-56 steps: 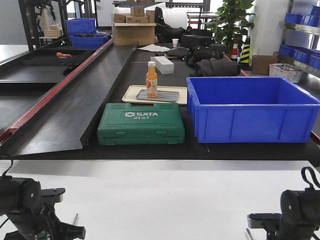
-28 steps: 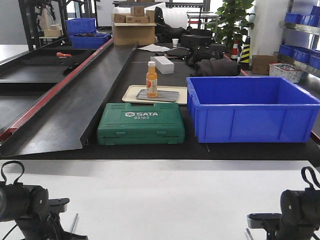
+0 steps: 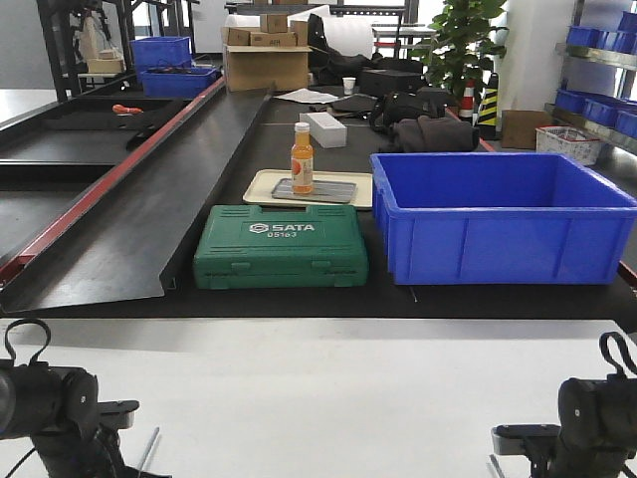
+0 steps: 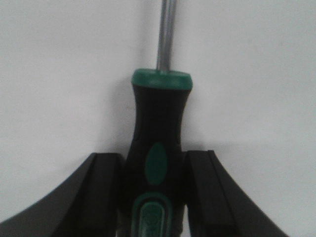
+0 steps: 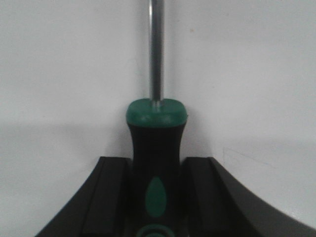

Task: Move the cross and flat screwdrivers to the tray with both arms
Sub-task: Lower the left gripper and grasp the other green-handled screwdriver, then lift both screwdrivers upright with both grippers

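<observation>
Each wrist view shows a screwdriver with a black-and-green handle and a steel shaft over the white tabletop. My left gripper (image 4: 154, 163) is shut on one screwdriver (image 4: 157, 118), both fingers pressed to the handle. My right gripper (image 5: 155, 168) is shut on the other screwdriver (image 5: 156, 143) the same way. Both tips are out of frame, so I cannot tell cross from flat. In the front view the left arm (image 3: 50, 403) and right arm (image 3: 597, 418) sit at the bottom corners, with a shaft (image 3: 149, 448) showing by the left one. The grey metal tray (image 3: 333, 191) lies far ahead.
The metal tray rests on a cream plastic tray (image 3: 261, 184), and an orange bottle (image 3: 302, 157) stands on it. A green SATA toolbox (image 3: 281, 246) and a deep blue bin (image 3: 498, 214) stand between the arms and the trays. A black sloped ramp (image 3: 149, 199) runs along the left.
The left arm has come down and turned, its cable loop now in view, and the shaft beside it has shifted slightly. The right arm has not moved.
</observation>
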Controlling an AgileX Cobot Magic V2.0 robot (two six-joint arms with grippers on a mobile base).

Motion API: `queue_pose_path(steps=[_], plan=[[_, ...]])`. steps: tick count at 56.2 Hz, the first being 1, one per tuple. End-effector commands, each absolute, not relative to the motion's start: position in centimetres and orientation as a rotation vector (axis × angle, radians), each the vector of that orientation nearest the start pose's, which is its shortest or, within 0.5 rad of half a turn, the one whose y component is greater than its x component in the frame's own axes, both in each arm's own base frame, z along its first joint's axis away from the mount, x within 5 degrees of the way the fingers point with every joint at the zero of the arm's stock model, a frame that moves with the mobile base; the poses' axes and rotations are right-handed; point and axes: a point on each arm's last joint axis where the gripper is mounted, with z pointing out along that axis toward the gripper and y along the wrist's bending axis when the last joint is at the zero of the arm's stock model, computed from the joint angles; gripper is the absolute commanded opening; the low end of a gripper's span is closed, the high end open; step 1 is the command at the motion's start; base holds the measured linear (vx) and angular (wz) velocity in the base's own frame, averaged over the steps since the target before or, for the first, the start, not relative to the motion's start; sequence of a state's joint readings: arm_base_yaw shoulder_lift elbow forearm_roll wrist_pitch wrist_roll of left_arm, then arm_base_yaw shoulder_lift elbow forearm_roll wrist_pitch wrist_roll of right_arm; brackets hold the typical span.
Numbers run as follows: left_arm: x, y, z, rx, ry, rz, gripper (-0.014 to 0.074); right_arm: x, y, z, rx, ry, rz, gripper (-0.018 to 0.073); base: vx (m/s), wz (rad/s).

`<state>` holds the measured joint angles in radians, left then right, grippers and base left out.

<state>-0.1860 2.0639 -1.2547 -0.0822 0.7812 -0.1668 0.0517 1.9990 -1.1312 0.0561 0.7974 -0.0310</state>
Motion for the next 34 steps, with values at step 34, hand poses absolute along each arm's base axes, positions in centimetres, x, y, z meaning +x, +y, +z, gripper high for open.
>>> queue_pose_path(steps=[34], plan=[[33.8,-7.8,29.5,0.117,2.507,-0.210,-0.0003,32.0,2.7,28.0,-0.062,2.575,0.182,-0.0009,0.00,0.00]])
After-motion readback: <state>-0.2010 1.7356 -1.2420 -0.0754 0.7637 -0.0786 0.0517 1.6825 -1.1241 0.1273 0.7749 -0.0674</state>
